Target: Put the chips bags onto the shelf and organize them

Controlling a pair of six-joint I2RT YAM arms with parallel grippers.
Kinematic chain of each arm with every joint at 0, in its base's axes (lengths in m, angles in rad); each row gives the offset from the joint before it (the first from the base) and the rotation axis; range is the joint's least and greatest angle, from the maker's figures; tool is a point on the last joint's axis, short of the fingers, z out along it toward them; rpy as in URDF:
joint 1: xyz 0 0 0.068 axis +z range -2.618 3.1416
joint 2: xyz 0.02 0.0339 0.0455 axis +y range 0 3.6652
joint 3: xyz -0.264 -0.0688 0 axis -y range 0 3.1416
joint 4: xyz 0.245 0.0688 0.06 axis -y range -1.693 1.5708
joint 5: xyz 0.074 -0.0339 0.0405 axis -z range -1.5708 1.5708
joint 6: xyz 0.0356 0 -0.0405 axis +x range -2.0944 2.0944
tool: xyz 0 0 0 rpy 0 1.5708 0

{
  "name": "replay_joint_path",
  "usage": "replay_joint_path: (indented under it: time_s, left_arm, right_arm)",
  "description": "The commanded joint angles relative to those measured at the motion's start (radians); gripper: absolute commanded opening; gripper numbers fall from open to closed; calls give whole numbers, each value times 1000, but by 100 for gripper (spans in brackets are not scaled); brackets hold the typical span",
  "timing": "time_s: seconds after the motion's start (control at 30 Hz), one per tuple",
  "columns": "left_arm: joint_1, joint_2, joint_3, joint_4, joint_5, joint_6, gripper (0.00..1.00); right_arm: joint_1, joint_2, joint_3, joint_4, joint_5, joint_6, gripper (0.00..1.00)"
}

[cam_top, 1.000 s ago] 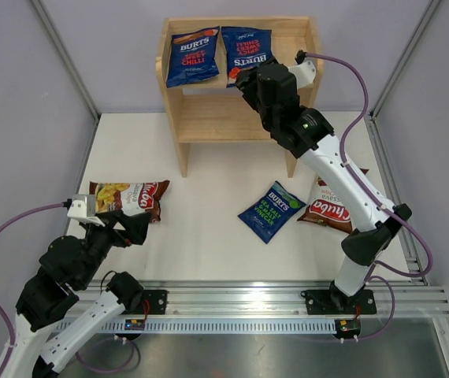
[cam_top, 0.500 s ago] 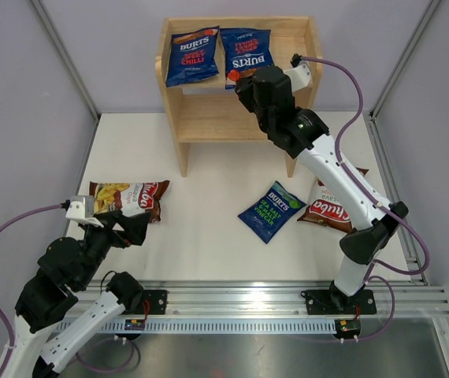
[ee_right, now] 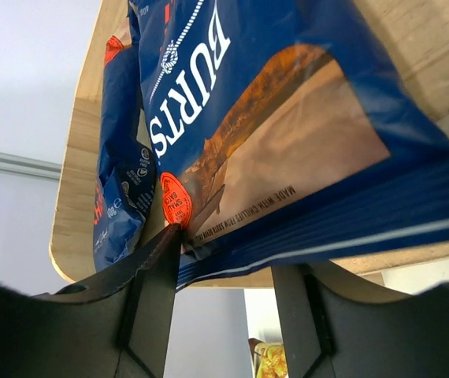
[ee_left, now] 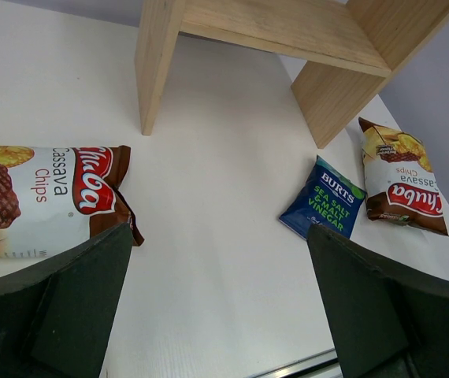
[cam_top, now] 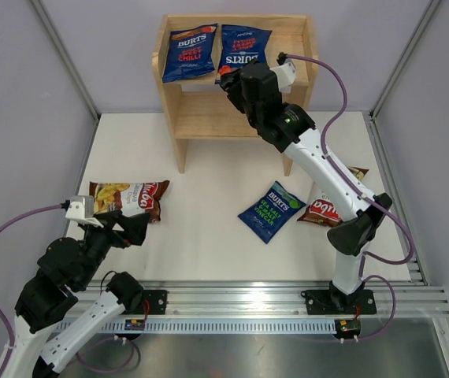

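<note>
White table (cam_top: 209,244): wooden shelf (cam_top: 209,118) stands at the far edge, two tiers, side panels.

Right arm (cam_top: 327,169) reaches across to the shelf's top tier. Left arm (cam_top: 59,276) is low at the near left corner.

Bags:
- Two red-lettered BURTS on the top tier, leaning against the back: left BURTS (cam_top: 190,53) and right BURTS (cam_top: 243,47), side by side, edges touching.
- Left Chuba (cam_top: 130,198) flat on the table, near left, just ahead of the left gripper.
- Green-lettered BURTS (cam_top: 270,211) flat on the table, right of centre, in front of the shelf's right leg.
- Right Chuba (cam_top: 331,209) just beside it, partly hidden under the right arm.

Right gripper (ee_right: 232,248): at the bottom seam of the right BURTS, jaws about half apart with a clear gap, not clamped on anything. One fingertip (ee_right: 171,236) touches the seam by the orange sticker.

Left gripper (ee_left: 218,232): jaws spread wide, nothing between them, hanging above the table next to the left Chuba's end.
</note>
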State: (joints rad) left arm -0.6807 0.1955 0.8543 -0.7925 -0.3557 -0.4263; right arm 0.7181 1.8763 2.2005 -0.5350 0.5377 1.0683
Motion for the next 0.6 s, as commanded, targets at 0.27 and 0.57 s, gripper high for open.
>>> replay_joint_path:
  time_s: [0.27, 0.57]
  left_arm:
    - [1, -16, -9, 33, -8, 1, 96]
    - [1, -16, -11, 30, -8, 3, 96]
  right_arm:
    - [6, -141, -166, 144, -16, 7, 49]
    - [-9, -180, -189, 158, -10, -18, 44]
